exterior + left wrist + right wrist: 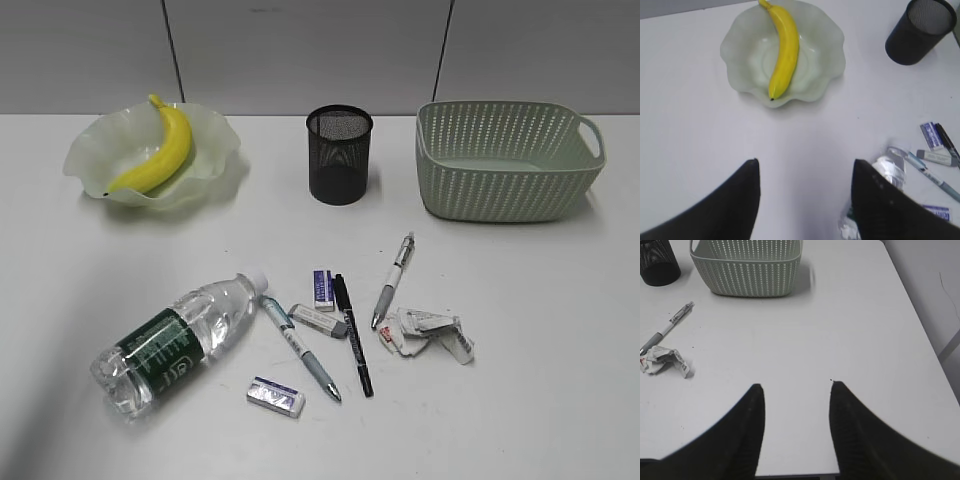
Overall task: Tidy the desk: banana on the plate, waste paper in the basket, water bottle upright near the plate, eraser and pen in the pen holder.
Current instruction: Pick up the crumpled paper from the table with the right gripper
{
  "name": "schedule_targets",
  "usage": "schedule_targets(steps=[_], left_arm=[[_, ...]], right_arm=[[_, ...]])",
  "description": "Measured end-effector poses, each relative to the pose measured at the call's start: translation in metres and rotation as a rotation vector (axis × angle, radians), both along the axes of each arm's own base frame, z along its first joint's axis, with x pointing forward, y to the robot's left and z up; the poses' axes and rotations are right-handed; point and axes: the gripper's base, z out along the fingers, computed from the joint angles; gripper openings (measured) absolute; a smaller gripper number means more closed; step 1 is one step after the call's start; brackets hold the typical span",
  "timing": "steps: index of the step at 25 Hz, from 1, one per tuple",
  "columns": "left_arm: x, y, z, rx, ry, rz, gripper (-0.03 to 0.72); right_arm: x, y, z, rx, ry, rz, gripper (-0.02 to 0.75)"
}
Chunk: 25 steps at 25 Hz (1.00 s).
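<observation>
**Banana in the dish, other holders show nothing inside**

The bright yellow curved banana (157, 150) lies inside the pale green wavy-rimmed plate (100, 150) at the back left of the plain white desk (540, 330). The black wire-mesh pen holder (339, 155) and the pale green perforated basket (508, 160) stand upright; nothing shows inside either. The clear water bottle with the dark green label (175, 342) lies on its side, near three pens (352, 335) and three small erasers (276, 396). The crumpled white waste paper (428, 333) rests beside them. The left gripper (805, 167) and right gripper (795, 390) hover with jaws parted, holding nothing.
</observation>
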Motion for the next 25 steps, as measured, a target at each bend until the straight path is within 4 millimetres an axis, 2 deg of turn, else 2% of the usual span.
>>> schedule_targets(steps=[3, 6, 9, 13, 17, 20, 22, 25], left_arm=[[-0.04, 0.006, -0.003, -0.01, -0.007, 0.011, 0.43], [-0.081, 0.013, -0.025, -0.014, 0.013, 0.02, 0.43], [-0.127, 0.02, -0.045, -0.023, -0.049, 0.025, 0.429], [-0.17, 0.03, -0.075, -0.002, -0.108, 0.038, 0.429], [-0.203, 0.04, -0.093, 0.02, -0.181, 0.08, 0.429], [-0.221, 0.043, -0.103, 0.001, -0.229, 0.091, 0.429], [-0.23, 0.044, -0.105, -0.008, -0.264, 0.094, 0.429], [-0.241, 0.046, -0.105, -0.022, -0.329, 0.095, 0.429]], right_arm=[[0.0, 0.0, 0.0, 0.0, 0.0, 0.0, 0.349], [0.0, 0.0, 0.0, 0.0, 0.0, 0.0, 0.349], [0.0, 0.0, 0.0, 0.0, 0.0, 0.0, 0.349], [0.0, 0.001, 0.0, 0.008, 0.0, 0.006, 0.349], [0.0, 0.006, 0.0, 0.038, 0.001, 0.054, 0.349], [0.004, 0.01, 0.004, 0.027, 0.005, 0.101, 0.349], [0.013, 0.012, 0.01, -0.002, 0.014, 0.136, 0.349], [0.039, 0.019, 0.019, -0.049, 0.059, 0.233, 0.349]])
